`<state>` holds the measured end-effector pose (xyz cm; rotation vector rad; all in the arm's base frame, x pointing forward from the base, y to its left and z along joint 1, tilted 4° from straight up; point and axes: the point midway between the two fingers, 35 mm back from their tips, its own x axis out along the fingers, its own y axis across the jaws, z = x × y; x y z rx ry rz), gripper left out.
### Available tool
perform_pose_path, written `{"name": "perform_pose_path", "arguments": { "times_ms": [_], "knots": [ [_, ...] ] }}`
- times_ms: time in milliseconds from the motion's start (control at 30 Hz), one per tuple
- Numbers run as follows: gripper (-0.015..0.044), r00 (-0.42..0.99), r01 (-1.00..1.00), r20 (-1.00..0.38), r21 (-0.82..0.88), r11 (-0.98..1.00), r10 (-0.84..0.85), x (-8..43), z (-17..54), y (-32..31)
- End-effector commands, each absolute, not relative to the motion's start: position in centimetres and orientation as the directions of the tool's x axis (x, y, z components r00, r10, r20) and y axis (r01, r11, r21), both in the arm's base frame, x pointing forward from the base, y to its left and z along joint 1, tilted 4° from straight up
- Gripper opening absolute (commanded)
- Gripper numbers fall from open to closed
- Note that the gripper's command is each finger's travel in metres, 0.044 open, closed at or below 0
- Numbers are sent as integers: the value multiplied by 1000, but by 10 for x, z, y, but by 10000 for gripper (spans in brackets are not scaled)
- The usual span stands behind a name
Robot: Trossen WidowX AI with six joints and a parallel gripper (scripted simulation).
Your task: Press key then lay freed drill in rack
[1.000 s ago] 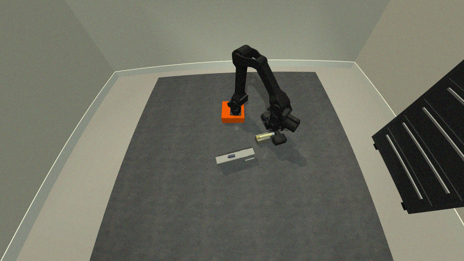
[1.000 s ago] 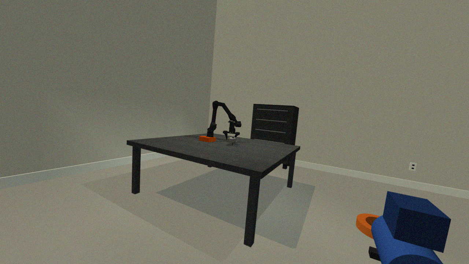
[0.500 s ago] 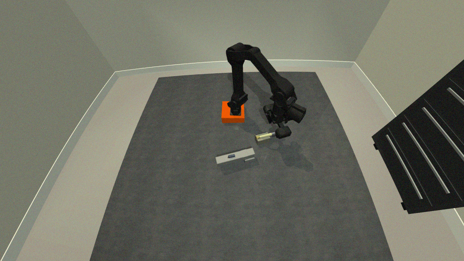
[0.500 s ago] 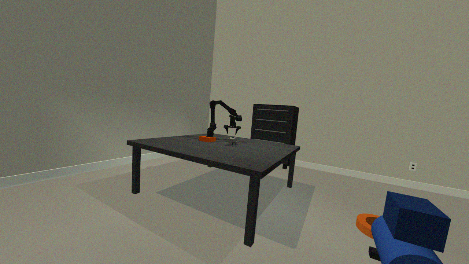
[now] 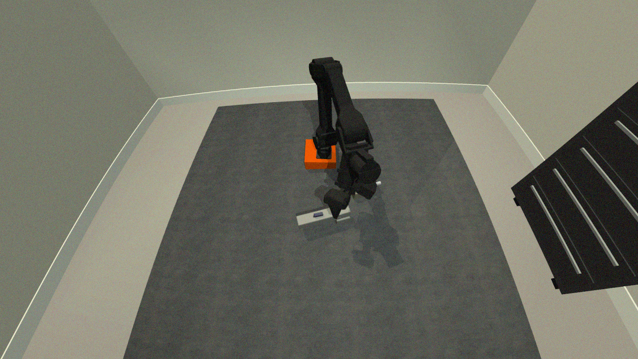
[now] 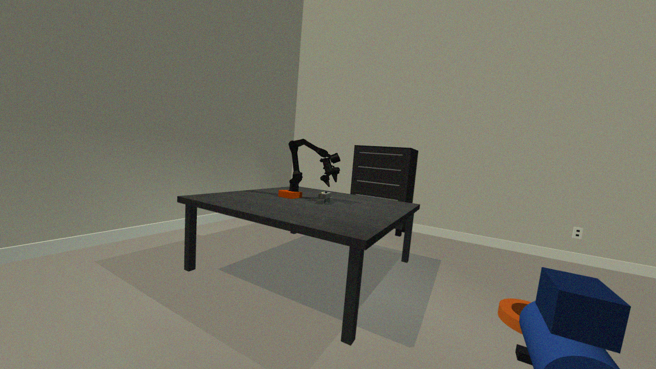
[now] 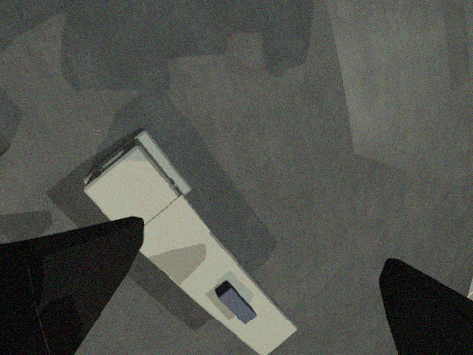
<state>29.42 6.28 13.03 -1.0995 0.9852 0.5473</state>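
Observation:
A long white block (image 5: 307, 219) (image 7: 182, 224) (image 6: 324, 195) lies on the table, with a blue-grey key (image 5: 318, 214) (image 7: 238, 305) standing out of its top. A pale strip (image 7: 162, 161) (image 5: 343, 219) runs beside one end. My gripper (image 5: 353, 207) (image 6: 331, 183) (image 7: 263, 252) is wide open and empty above the block, its left finger overlapping the block's edge in the wrist view. A white cylinder end (image 5: 378, 183), seemingly the drill's, shows behind the gripper. A scrap of pale yellow (image 5: 355, 195), perhaps the rack, shows there too. The rest of both is hidden.
The arm's orange base (image 5: 312, 157) (image 6: 289, 193) stands behind the block. A black cabinet with light bars (image 5: 588, 196) (image 6: 383, 169) stands off to the right, beyond the table (image 5: 267, 290) (image 6: 284, 210). A blue object (image 6: 582, 316) and an orange ring (image 6: 506, 315) are in the foreground.

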Motion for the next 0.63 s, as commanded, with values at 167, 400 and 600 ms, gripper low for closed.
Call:
{"name": "perform_pose_path", "arguments": {
  "times_ms": [167, 400, 600],
  "knots": [
    [440, 574, -334, -693, -684, 648, -436, 314, 174, -70],
    [440, 448, 118, -516, -776, 620, -730, 278, 217, -177],
    [440, 220, 470, -348, -780, 412, -911, 213, 258, -249]
  ]
}}
